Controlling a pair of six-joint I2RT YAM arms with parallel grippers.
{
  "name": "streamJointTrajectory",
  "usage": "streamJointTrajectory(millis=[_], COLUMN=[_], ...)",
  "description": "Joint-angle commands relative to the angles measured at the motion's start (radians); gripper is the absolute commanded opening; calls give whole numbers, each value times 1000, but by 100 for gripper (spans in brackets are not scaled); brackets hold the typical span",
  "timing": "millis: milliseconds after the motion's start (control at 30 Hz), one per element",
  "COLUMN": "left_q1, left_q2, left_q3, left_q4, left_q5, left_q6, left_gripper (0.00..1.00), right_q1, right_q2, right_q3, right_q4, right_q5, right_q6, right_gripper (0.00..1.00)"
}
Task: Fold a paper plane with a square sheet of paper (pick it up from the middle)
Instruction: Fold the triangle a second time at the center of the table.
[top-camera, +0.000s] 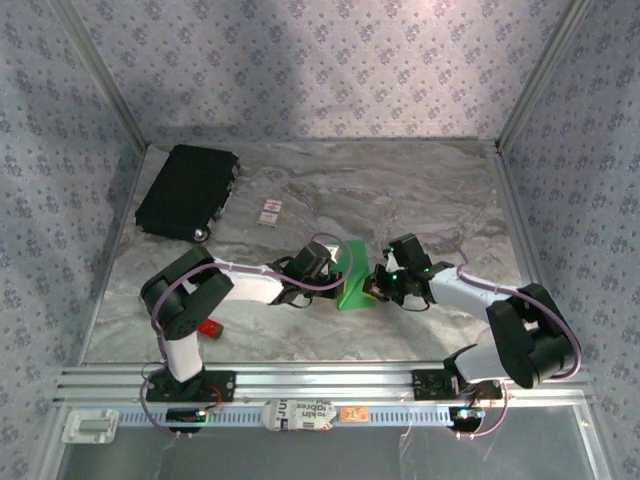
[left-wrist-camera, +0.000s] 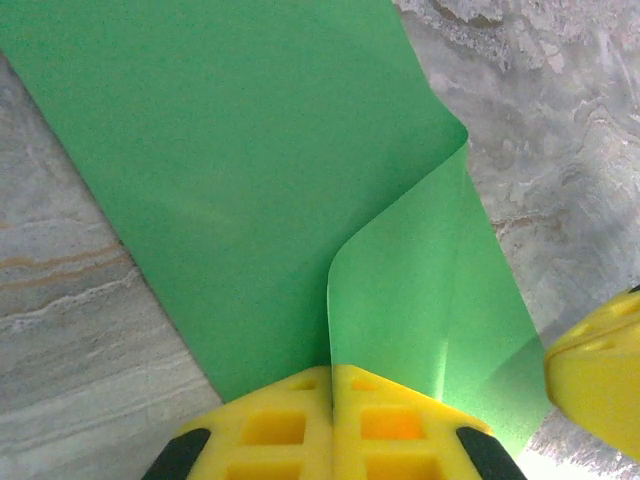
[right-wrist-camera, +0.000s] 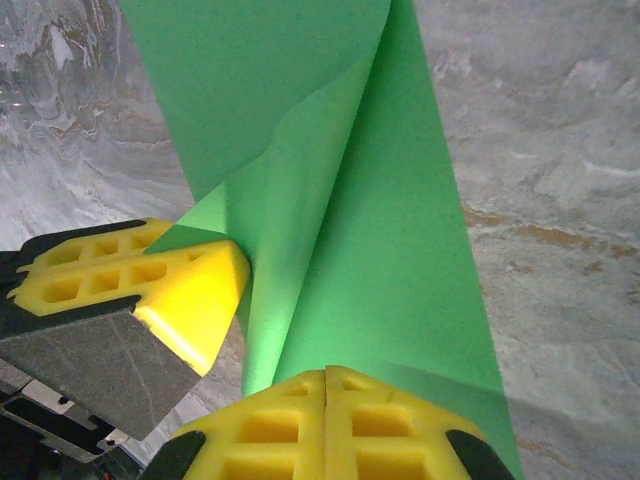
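The square sheet of paper (top-camera: 355, 275), bright green, stands bent up off the marble table between my two grippers. My left gripper (top-camera: 333, 270) is shut on one edge of it. In the left wrist view the sheet (left-wrist-camera: 250, 170) curls up and runs into the seam of the closed yellow fingers (left-wrist-camera: 290, 420). My right gripper (top-camera: 383, 283) meets the sheet from the other side. In the right wrist view its fingers (right-wrist-camera: 370, 425) are pressed together at the sheet's (right-wrist-camera: 390, 250) near end, beside a loose fold. The left gripper's fingers (right-wrist-camera: 140, 285) touch the paper there.
A black rectangular case (top-camera: 187, 190) lies at the back left. A small white card with red marks (top-camera: 270, 210) is beside it. A red tool (top-camera: 209, 327) lies by the left arm's base. Patterned walls close in three sides; an aluminium rail (top-camera: 320, 380) runs along the front.
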Motion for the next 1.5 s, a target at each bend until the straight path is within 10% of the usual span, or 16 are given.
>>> streamJointTrajectory(millis=[0,1467], left_q1=[2,9], left_q2=[15,1], left_q3=[-18,26], left_q4=[11,9], left_q5=[-9,-24], left_q6=[-54,83], left_gripper=[4,7], right_q1=[11,-42], right_q2=[24,121], right_q3=[-9,-21], right_q4=[15,-42], right_q5=[23,51], right_q6=[34,-54], right_gripper=[2,0])
